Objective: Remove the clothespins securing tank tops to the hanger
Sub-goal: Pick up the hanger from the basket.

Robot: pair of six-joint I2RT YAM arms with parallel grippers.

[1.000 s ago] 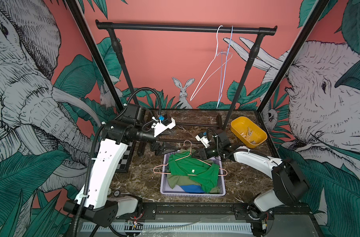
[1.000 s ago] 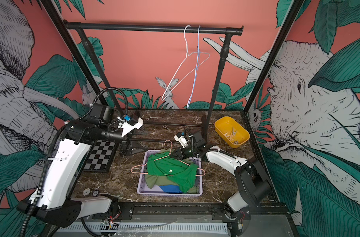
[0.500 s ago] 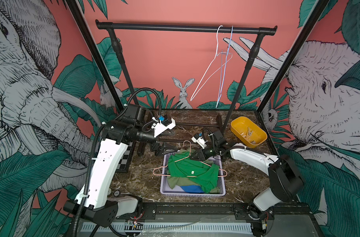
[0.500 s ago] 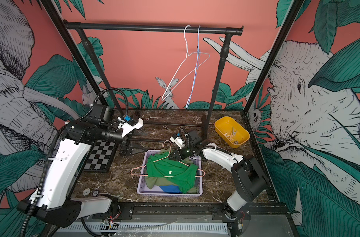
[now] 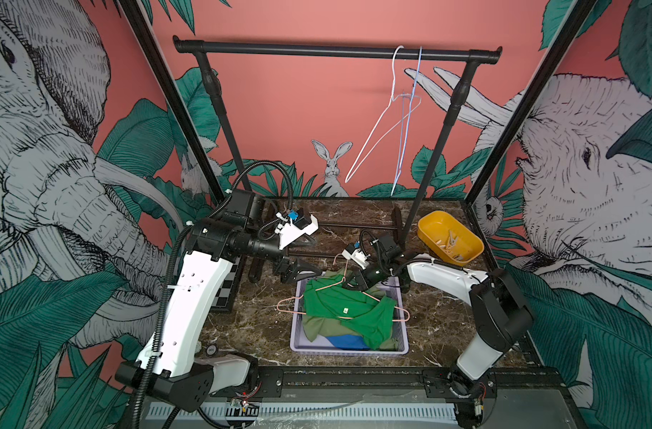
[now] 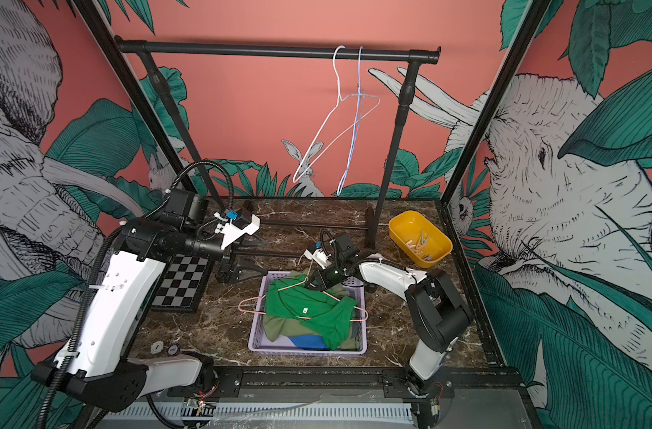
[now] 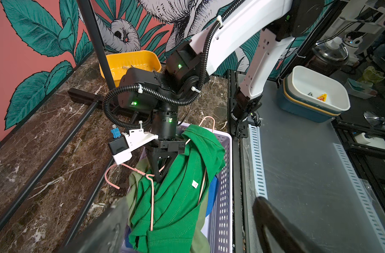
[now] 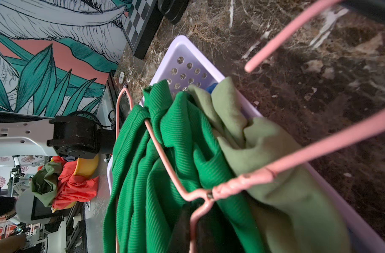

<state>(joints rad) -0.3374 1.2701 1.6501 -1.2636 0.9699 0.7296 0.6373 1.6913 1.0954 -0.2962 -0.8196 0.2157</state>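
A pink wire hanger (image 5: 288,303) lies across a lilac basket (image 5: 348,351) with a bright green tank top (image 5: 339,304) draped on it. Under that top lie an olive one (image 5: 315,330) and a blue one (image 5: 348,341). My right gripper (image 5: 354,284) (image 8: 192,210) is shut on the hanger (image 8: 242,179) wire just below its twisted neck, at the basket's far rim. The left gripper (image 5: 309,269) (image 7: 191,210) is open with nothing between its fingers, hovering by the basket's far left corner. Several clothespins (image 5: 449,245) lie in the yellow tub (image 5: 428,226).
A black clothes rail (image 5: 335,50) spans the back with a white hanger (image 5: 380,122) and a blue hanger (image 5: 406,122) on it, both bare. Its base bars (image 5: 354,224) run across the marble table behind the basket. A checkerboard (image 6: 179,280) lies at the left.
My right gripper moved slightly left over the basket's far part, near the hanger's neck, and shut on the pink wire. The left arm has not moved.
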